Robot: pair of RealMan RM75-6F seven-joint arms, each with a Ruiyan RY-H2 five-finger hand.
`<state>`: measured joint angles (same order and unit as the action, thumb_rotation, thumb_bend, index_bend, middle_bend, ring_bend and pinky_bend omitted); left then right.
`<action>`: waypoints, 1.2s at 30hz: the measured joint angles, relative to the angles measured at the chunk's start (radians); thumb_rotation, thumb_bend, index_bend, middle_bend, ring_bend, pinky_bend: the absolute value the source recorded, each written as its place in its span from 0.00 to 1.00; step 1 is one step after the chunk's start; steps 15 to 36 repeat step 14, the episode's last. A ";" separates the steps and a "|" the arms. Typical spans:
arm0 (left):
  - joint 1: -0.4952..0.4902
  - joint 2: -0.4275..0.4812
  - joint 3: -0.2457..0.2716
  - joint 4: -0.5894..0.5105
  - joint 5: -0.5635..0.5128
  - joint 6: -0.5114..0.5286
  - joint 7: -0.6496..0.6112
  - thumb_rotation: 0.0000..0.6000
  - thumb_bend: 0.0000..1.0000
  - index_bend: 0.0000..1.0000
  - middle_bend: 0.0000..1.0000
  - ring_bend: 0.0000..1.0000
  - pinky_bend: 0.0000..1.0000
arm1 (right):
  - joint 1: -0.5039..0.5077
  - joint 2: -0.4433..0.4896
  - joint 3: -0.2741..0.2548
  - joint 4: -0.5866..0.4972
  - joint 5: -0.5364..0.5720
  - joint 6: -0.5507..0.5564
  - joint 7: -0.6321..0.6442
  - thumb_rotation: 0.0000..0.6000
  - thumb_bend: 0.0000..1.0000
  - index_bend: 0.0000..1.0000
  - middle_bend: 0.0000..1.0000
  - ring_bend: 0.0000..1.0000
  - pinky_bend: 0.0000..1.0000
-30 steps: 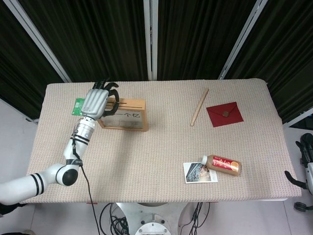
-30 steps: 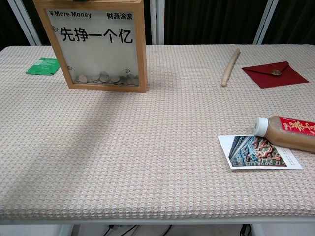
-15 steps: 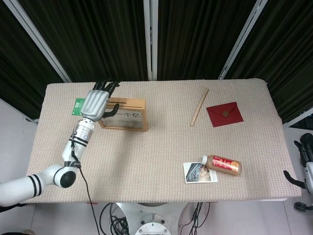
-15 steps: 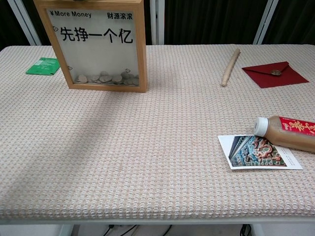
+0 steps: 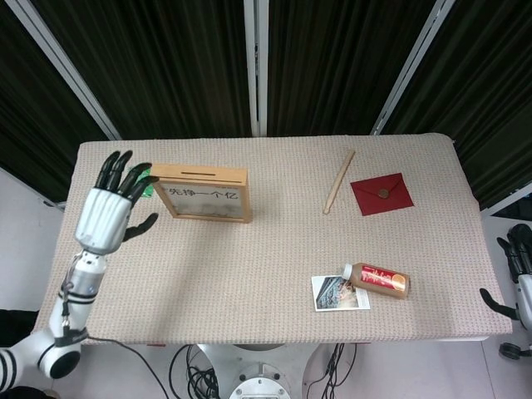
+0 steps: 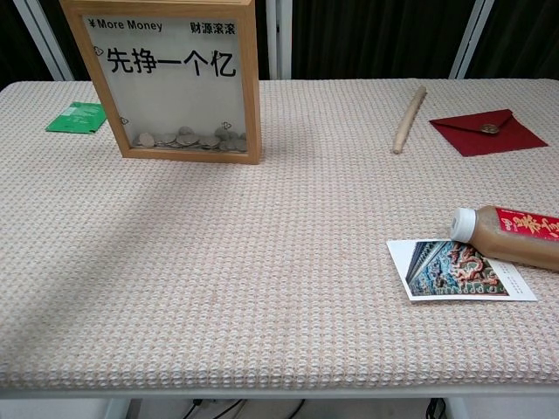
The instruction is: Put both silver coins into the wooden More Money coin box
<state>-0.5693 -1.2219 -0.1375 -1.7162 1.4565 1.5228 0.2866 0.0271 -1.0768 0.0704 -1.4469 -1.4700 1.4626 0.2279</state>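
A wooden-framed More Money coin box (image 5: 206, 194) with a clear front pane stands upright near the far left of the beige woven counter (image 5: 249, 266), its slotted top edge facing up so coins can be dropped in from above. Through the pane, the chest view shows a low heap of silver coins (image 6: 183, 139) lying along the bottom of the box; which of them are the task's two cannot be told, but no loose coin shows on the counter, which suggests the job is at or near its end.

The robot's left hand (image 5: 112, 208) hangs above the counter's left edge, just beside the box and clear of it, fingers spread wide and holding nothing, a posture that fits a hand with nothing left to deliver. It partly covers a small green packet (image 6: 79, 116) lying flat to the left of the box. The right hand (image 5: 517, 258) shows only at the frame's right margin, off the counter; how its fingers lie cannot be told.

Well apart to the right lie a pale wooden stick (image 5: 339, 180), a dark red envelope (image 5: 381, 194) with a gold seal, and a brown bottle with a white cap and red label (image 5: 377, 278) on its side, its neck resting over a printed photo card (image 5: 337, 293).
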 measured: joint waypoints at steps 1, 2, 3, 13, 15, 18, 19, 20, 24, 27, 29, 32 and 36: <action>0.042 0.020 0.042 -0.008 0.028 0.021 -0.009 1.00 0.16 0.18 0.11 0.00 0.02 | -0.001 0.000 0.000 -0.003 -0.004 0.006 -0.005 1.00 0.19 0.00 0.00 0.00 0.00; 0.073 0.033 0.074 -0.011 0.042 0.031 -0.017 1.00 0.15 0.16 0.08 0.00 0.00 | -0.002 0.000 0.000 -0.007 -0.009 0.015 -0.013 1.00 0.19 0.00 0.00 0.00 0.00; 0.104 0.045 0.105 -0.013 0.052 0.037 -0.024 1.00 0.14 0.15 0.07 0.00 0.00 | -0.003 0.000 -0.001 -0.010 -0.013 0.022 -0.022 1.00 0.19 0.00 0.00 0.00 0.00; 0.322 0.024 0.239 0.176 0.113 0.145 -0.182 1.00 0.14 0.13 0.05 0.00 0.00 | -0.015 0.008 -0.020 -0.062 -0.064 0.067 -0.122 1.00 0.19 0.00 0.00 0.00 0.00; 0.332 0.019 0.240 0.193 0.111 0.146 -0.205 1.00 0.14 0.13 0.05 0.00 0.00 | -0.016 0.009 -0.022 -0.067 -0.068 0.068 -0.131 1.00 0.19 0.00 0.00 0.00 0.00; 0.332 0.019 0.240 0.193 0.111 0.146 -0.205 1.00 0.14 0.13 0.05 0.00 0.00 | -0.016 0.009 -0.022 -0.067 -0.068 0.068 -0.131 1.00 0.19 0.00 0.00 0.00 0.00; 0.332 0.019 0.240 0.193 0.111 0.146 -0.205 1.00 0.14 0.13 0.05 0.00 0.00 | -0.016 0.009 -0.022 -0.067 -0.068 0.068 -0.131 1.00 0.19 0.00 0.00 0.00 0.00; 0.332 0.019 0.240 0.193 0.111 0.146 -0.205 1.00 0.14 0.13 0.05 0.00 0.00 | -0.016 0.009 -0.022 -0.067 -0.068 0.068 -0.131 1.00 0.19 0.00 0.00 0.00 0.00; 0.332 0.019 0.240 0.193 0.111 0.146 -0.205 1.00 0.14 0.13 0.05 0.00 0.00 | -0.016 0.009 -0.022 -0.067 -0.068 0.068 -0.131 1.00 0.19 0.00 0.00 0.00 0.00; 0.332 0.019 0.240 0.193 0.111 0.146 -0.205 1.00 0.14 0.13 0.05 0.00 0.00 | -0.016 0.009 -0.022 -0.067 -0.068 0.068 -0.131 1.00 0.19 0.00 0.00 0.00 0.00; 0.332 0.019 0.240 0.193 0.111 0.146 -0.205 1.00 0.14 0.13 0.05 0.00 0.00 | -0.016 0.009 -0.022 -0.067 -0.068 0.068 -0.131 1.00 0.19 0.00 0.00 0.00 0.00; 0.332 0.019 0.240 0.193 0.111 0.146 -0.205 1.00 0.14 0.13 0.05 0.00 0.00 | -0.016 0.009 -0.022 -0.067 -0.068 0.068 -0.131 1.00 0.19 0.00 0.00 0.00 0.00; 0.332 0.019 0.240 0.193 0.111 0.146 -0.205 1.00 0.14 0.13 0.05 0.00 0.00 | -0.016 0.009 -0.022 -0.067 -0.068 0.068 -0.131 1.00 0.19 0.00 0.00 0.00 0.00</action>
